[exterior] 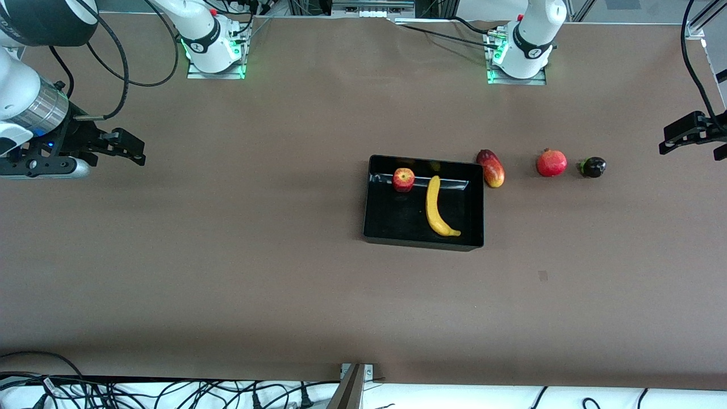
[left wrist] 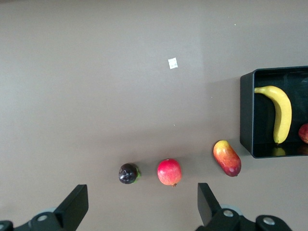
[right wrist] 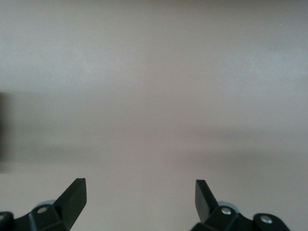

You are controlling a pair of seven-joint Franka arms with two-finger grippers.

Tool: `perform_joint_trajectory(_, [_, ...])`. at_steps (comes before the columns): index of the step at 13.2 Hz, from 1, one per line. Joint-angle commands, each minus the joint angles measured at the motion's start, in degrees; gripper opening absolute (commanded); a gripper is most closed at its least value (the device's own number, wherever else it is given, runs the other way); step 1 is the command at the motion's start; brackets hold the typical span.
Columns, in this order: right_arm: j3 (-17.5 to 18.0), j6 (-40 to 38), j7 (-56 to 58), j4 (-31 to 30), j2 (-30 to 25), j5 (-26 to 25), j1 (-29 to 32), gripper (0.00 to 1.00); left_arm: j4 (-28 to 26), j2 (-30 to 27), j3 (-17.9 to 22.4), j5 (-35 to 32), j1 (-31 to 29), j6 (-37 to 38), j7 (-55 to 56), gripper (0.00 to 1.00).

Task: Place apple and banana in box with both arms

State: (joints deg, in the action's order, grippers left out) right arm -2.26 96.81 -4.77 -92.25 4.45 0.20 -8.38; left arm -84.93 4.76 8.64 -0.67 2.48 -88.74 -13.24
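The black box (exterior: 375,227) stands mid-table. The apple (exterior: 403,179) and the yellow banana (exterior: 436,208) lie inside it, side by side. In the left wrist view the box (left wrist: 246,115), the banana (left wrist: 281,111) and a sliver of the apple (left wrist: 304,133) show. My left gripper (exterior: 679,136) is open and empty, held above the table at the left arm's end; it also shows in the left wrist view (left wrist: 142,202). My right gripper (exterior: 128,149) is open and empty above bare table at the right arm's end; it also shows in the right wrist view (right wrist: 140,199).
Beside the box toward the left arm's end lie an elongated red-yellow fruit (exterior: 492,168), a plain red round fruit (exterior: 551,163) and a small dark fruit (exterior: 592,167). They also show in the left wrist view (left wrist: 226,158), (left wrist: 169,172), (left wrist: 128,173).
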Motion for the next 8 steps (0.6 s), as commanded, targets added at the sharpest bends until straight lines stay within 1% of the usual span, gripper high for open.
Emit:
perform_joint_trajectory(1, [0.7, -0.1, 0.4, 0.9, 0.3, -0.7, 0.7, 1.00, -2.3, -3.9, -1.4, -1.4, 1.1, -1.3, 0.5, 1.00])
perform_joint_trajectory(3, [0.7, -0.1, 0.4, 0.9, 0.4, -0.7, 0.7, 1.00, -2.3, -6.2, -7.4, -1.5, -0.5, -0.5, 4.8, 1.00])
perform_joint_trajectory(4, [0.7, -0.1, 0.4, 0.9, 0.3, -0.7, 0.7, 1.00, -2.3, -6.3, -8.6, -1.4, -0.5, 0.0, 7.6, 1.00])
perform_joint_trajectory(6, [0.7, -0.1, 0.4, 0.9, 0.4, -0.7, 0.7, 1.00, -2.1, -6.2, -8.6, -1.1, -0.5, 0.2, 8.7, 1.00])
perform_joint_trajectory(8, [0.7, 0.0, 0.4, 0.9, 0.3, -0.7, 0.7, 1.00, -2.2, -6.1, -7.8, -1.1, -0.4, 0.2, 8.6, 1.00])
